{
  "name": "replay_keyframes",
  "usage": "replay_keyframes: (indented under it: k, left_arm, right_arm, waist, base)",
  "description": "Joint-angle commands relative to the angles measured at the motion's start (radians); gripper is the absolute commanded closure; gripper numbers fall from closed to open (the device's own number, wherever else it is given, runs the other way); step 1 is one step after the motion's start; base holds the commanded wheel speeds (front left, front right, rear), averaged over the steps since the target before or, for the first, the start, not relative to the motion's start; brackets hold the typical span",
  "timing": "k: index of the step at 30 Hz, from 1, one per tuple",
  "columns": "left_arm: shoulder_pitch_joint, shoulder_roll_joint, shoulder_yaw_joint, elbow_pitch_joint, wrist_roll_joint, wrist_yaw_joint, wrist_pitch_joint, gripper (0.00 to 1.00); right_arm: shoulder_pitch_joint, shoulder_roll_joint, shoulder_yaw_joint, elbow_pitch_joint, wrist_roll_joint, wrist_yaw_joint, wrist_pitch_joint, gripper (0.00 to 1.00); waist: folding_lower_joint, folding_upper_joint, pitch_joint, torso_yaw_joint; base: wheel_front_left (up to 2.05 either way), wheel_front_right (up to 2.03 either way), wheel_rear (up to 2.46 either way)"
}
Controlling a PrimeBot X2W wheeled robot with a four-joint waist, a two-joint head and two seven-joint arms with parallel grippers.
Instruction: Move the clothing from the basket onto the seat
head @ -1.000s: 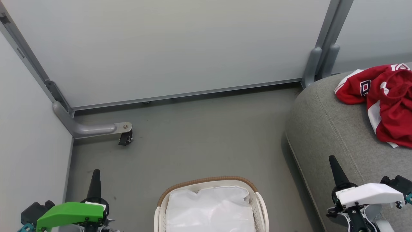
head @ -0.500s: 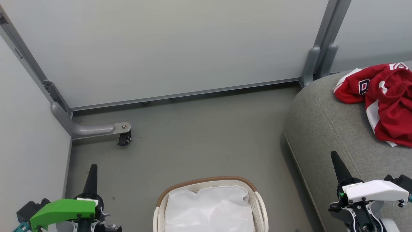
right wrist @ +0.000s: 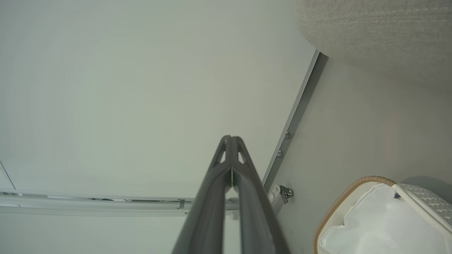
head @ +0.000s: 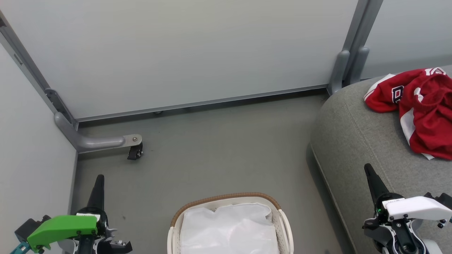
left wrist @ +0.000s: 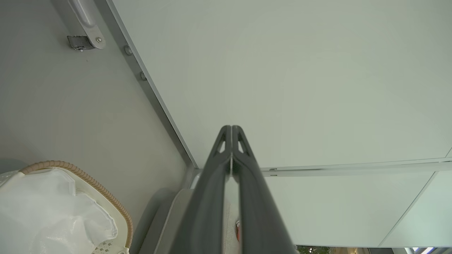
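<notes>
Closed and empty, the left gripper (head: 100, 179) and right gripper (head: 369, 170) could snag the white fabric liner (head: 229, 229) if dipped into the brown-rimmed white plastic basket (head: 226, 197).

Left gripper (head: 98, 180) low at left, fingers pressed together, tips touching, pointing up, empty. Green wrist cover (head: 61, 228) behind it. Right gripper (head: 368, 169) low at right, same pose, empty; white wrist cover (head: 418, 206).
</notes>
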Motion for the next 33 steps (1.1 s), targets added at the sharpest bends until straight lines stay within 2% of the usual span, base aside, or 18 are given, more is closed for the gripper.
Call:
replay_keyframes:
  k: [1,25,33]
  left_arm:
    - [-0.027,0.004,0.005,-0.009,-0.021,-0.006,0.006,1.0]
    - [-0.044,0.005,0.033,-0.019,-0.162,-0.016,0.05,1.0]
    - [-0.041,0.005,0.032,-0.018,-0.161,-0.016,0.051,1.0]
  right_arm:
    - [-0.015,-0.006,-0.006,-0.01,0.022,0.0,0.007,1.0]
    - [-0.019,-0.008,-0.025,-0.02,0.189,-0.001,0.052,1.0]
    - [-0.019,-0.008,-0.025,-0.02,0.188,-0.001,0.051,1.0]
  waist:
    - [0.0,0.0,0.0,-0.001]
    - [0.0,0.0,0.002,-0.01]
    - [0.0,0.0,0.002,-0.011]
  base:
    - [0.0,0.0,0.0]
    - [0.0,0.0,0.0]
    - [0.0,0.0,0.0]
